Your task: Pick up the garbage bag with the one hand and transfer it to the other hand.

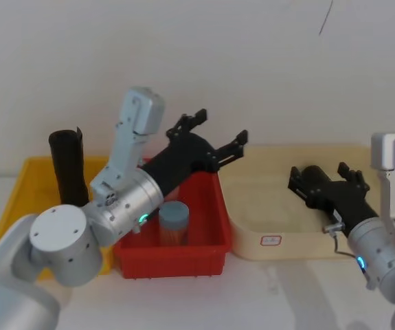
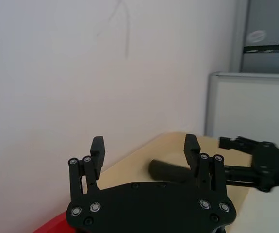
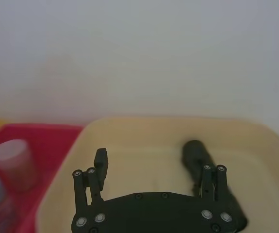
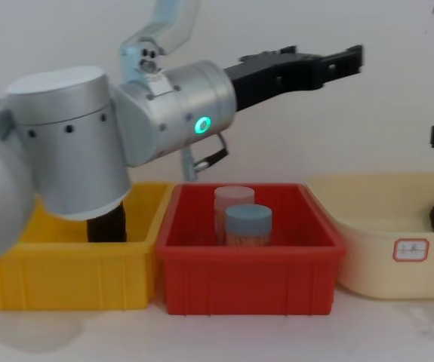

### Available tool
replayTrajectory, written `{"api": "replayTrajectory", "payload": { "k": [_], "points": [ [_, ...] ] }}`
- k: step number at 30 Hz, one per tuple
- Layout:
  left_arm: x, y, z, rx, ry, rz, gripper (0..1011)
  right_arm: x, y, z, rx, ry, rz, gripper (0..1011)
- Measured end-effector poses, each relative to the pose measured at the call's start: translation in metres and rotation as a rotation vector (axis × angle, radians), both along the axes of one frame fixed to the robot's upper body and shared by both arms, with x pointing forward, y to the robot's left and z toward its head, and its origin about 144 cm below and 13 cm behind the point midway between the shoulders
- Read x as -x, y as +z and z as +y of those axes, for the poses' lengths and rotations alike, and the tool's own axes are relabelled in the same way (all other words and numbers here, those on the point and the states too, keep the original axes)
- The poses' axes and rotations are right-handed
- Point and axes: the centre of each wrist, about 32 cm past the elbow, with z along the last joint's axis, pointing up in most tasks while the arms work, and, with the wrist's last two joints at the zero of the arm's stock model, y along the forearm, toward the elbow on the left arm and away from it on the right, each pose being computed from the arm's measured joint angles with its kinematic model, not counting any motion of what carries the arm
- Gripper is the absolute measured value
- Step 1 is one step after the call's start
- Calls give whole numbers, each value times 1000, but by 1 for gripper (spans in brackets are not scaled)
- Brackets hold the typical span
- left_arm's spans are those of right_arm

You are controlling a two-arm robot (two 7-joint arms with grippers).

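Garbage bag roll (image 3: 195, 154) lies inside beige tray (image 3: 129, 136) — right gripper (image 3: 156, 162) spread above tray; left gripper (image 2: 144, 141) spread, empty, beside tray.

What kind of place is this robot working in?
Probably a robot test lab, not a home: a bare white wall, a white table with a yellow bin, red bin and beige tray in a row, and the left pincer and right pincer open above them.

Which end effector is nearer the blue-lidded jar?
Left. The left end effector is above the red bin holding the blue-lidded jar; the right end effector is over the beige tray.
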Motion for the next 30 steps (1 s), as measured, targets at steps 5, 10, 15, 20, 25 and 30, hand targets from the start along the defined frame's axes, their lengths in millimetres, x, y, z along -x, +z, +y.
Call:
{"api": "replayTrajectory", "payload": {
  "k": [5,10,15,20,25,30],
  "points": [
    [12,-1,11,-14,70,7,1000,9,0,2,-1,87,8,1000],
    [25,-3,24,-31,142,15,1000,16,1,4,3,159,11,1000],
    [40,-3,37,-50,226,26,1000,23,1,6,10,243,14,1000],
    [55,-5,48,-65,311,39,1000,29,2,10,14,331,15,1000],
    [69,-6,57,-74,382,50,1000,33,2,14,21,403,17,1000],
    [79,-7,63,-79,426,58,1000,37,3,19,30,467,19,1000]
  ]
}}
